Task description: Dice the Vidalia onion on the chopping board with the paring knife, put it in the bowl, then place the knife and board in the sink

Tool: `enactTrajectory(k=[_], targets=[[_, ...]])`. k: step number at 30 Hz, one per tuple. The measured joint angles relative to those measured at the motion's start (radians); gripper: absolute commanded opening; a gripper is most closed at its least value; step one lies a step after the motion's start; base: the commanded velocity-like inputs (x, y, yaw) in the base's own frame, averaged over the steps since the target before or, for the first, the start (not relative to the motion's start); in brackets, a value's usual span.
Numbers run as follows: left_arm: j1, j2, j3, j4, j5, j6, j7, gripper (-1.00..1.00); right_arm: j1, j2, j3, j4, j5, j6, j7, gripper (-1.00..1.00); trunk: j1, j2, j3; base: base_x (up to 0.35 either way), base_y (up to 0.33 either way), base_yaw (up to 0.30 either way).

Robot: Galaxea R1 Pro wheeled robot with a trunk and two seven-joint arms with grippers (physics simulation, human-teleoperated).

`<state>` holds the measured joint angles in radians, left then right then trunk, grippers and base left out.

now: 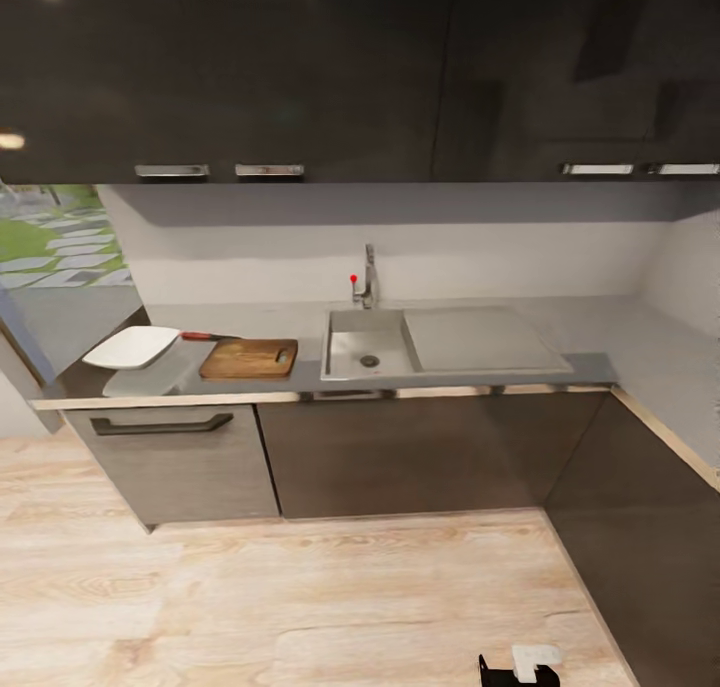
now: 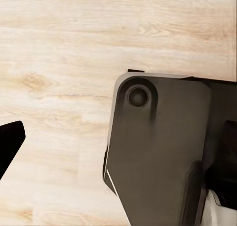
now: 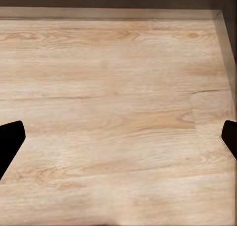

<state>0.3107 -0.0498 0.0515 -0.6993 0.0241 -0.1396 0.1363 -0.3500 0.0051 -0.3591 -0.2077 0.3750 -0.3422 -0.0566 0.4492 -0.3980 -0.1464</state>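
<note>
Left of the sink (image 1: 368,347), the chopping board (image 1: 249,359) lies beside the bowl (image 1: 131,347); right gripper (image 3: 118,137) spread wide (left's spread unclear).

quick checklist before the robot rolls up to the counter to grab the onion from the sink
1. Sink in view ahead, set in the countertop: ok.
2. Onion seen in the basin: not ok; the visible part holds just the drain, and the near wall hides some of it.
3. Chopping board flat on the counter, left of the sink: ok.
4. Paring knife beside the board's far edge: ok.
5. Bowl on the counter, left of the board: ok.
6. Right gripper open and empty over the wood floor: ok. Left gripper: cannot tell.
</note>
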Motion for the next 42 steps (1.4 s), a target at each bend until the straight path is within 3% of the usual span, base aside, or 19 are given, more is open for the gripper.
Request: enactTrajectory(k=[16,25,32,33,34,37,42], targets=[[0.0,0.0,0.0,0.0,0.0,0.0,0.0,1.0,0.0,-0.003,0.001,0.033,0.003,-0.003,0.003,1.0,0.0,0.0,0.0,0.128,-0.297,0.0],[0.0,0.0,0.0,-0.003,-0.001,0.0,0.0,1.0,0.0,-0.003,0.002,0.035,0.003,-0.003,0.004,1.0,0.0,0.0,0.0,0.106,-0.091,0.0],[-0.021,0.0,0.001,-0.161,-0.004,0.027,0.0,1.0,0.0,-0.001,0.004,0.037,0.003,-0.003,0.003,1.0,0.0,0.0,0.0,0.004,-0.003,0.0],[-0.023,0.0,0.001,-0.201,-0.004,0.054,-0.001,1.0,0.0,0.0,0.004,0.038,0.003,-0.003,0.003,1.0,0.0,0.0,0.0,0.0,0.0,0.0],[-0.047,0.0,0.0,-0.31,-0.005,0.184,-0.002,1.0,0.0,0.0,0.004,0.038,0.003,-0.002,0.004,1.0,0.0,0.0,0.0,0.0,0.0,0.0],[-0.099,-0.001,-0.003,-0.416,-0.005,0.304,-0.003,1.0,0.0,0.0,0.004,0.038,0.003,-0.002,0.004,1.0,0.0,0.0,0.0,0.0,0.0,0.0],[-0.208,-0.019,-0.016,-0.494,-0.005,0.444,-0.003,1.0,0.0,0.001,0.004,0.038,0.003,-0.002,0.004,1.0,0.0,0.0,0.0,0.0,0.0,0.0]])
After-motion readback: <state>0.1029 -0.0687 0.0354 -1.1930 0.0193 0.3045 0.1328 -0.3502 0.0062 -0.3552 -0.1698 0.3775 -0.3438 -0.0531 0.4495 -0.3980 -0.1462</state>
